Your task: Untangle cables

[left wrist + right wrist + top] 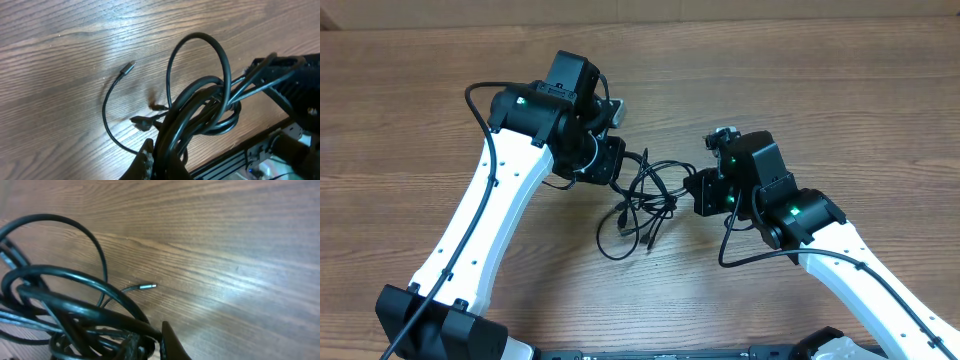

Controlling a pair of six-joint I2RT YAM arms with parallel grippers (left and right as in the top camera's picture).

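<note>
Cables (642,200): black knot held above table (820,80), centre, between arms. Left gripper (617,168): clamped tight on strands at knot's left edge. Loops crossed mid-bundle; one plug end (129,66) is free. Right gripper (698,192): clamped tight on strands at right edge. Handling: part the grips slowly and low; stop if the knot cinches, then re-grip a single strand.

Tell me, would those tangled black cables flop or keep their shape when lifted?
Probably floppy: the cables hang in loose, sagging loops. Likely light, being thin cords. A free plug end would probably dangle and drag, since it trails away from the bundle.
</note>
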